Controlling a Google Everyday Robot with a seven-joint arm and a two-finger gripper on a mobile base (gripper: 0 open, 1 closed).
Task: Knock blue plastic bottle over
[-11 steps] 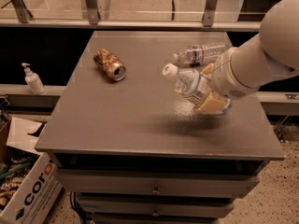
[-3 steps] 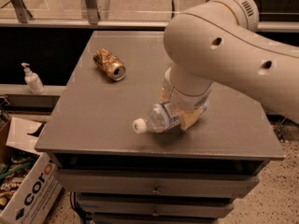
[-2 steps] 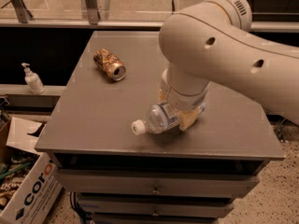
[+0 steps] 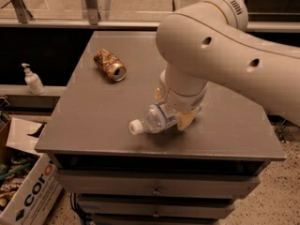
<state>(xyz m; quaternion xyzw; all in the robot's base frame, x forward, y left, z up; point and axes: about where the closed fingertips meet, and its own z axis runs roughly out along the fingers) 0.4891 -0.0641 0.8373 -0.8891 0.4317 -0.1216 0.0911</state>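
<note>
Grey bench [image 4: 93, 121] carries the work. Far left, off the bench, a pump dispenser [image 4: 32, 80] stands on a ledge. A can [image 4: 110, 65] lies at back left. The blue plastic bottle [image 4: 157, 118] lies on its side near the front edge, cap pointing left. The pincer [image 4: 175, 108] sits over its body; whether it grips cannot be told. Judged light, thin-walled and slippery, so best contacted mid-body.

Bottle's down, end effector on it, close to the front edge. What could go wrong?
1. The blue plastic bottle lies on its side near the table's front edge; the end effector, against its body, might drag or roll it off when retracting.
2. A wide swing could clip the can behind it.
</note>
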